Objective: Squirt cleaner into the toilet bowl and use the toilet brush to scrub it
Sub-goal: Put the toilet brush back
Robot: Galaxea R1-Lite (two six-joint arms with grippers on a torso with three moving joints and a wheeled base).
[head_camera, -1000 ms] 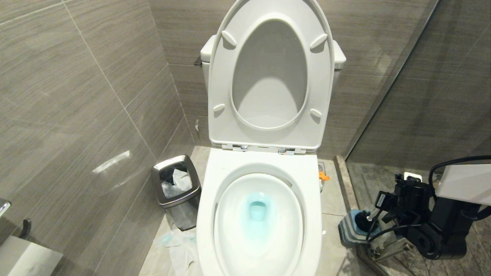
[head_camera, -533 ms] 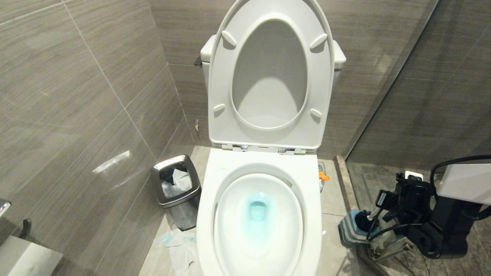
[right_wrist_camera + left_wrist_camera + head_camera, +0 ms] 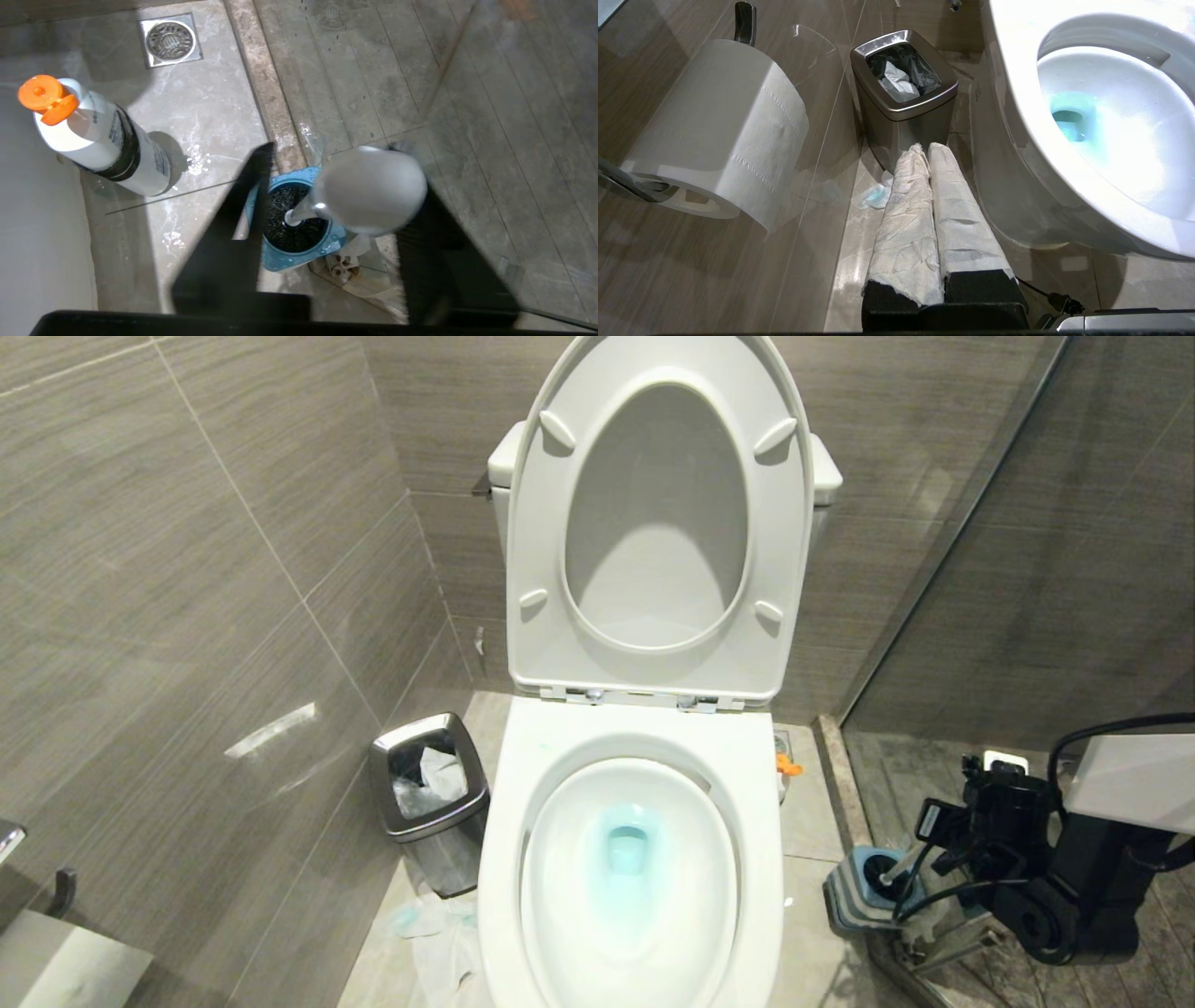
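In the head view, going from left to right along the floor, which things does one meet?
Steel waste bin → toilet bowl → orange-capped cleaner bottle → toilet brush in its holder → right claw, jaws open around the brush handle.

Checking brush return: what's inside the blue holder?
Dark bristle head of the toilet brush sits in the blue holder, handle rising between the open right gripper's fingers. Holder bottom is hidden by bristles.
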